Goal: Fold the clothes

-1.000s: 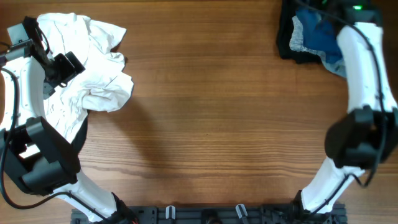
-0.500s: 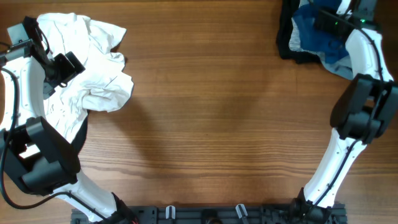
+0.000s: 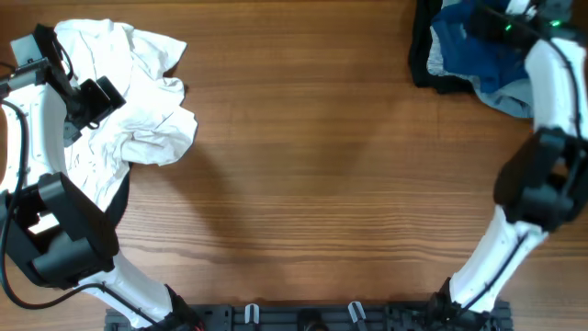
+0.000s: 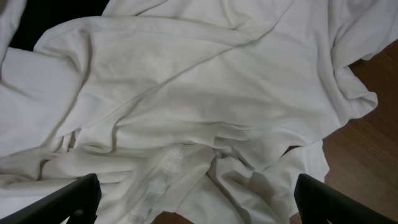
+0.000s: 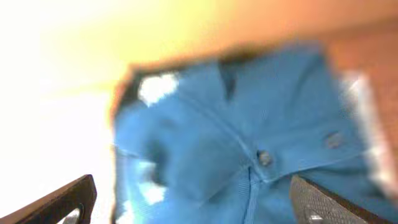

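Left gripper (image 4: 198,185) hangs with our fingers spread wide, holding nothing, over the crumpled white garment (image 4: 186,93), which lies heaped at ten o'clock on the wooden table (image 3: 312,165). Our right gripper (image 5: 193,185) is likewise parted and empty above the blue buttoned shirt (image 5: 249,124), piled with dark cloth (image 3: 424,66) at one o'clock; that wrist view is blurred.
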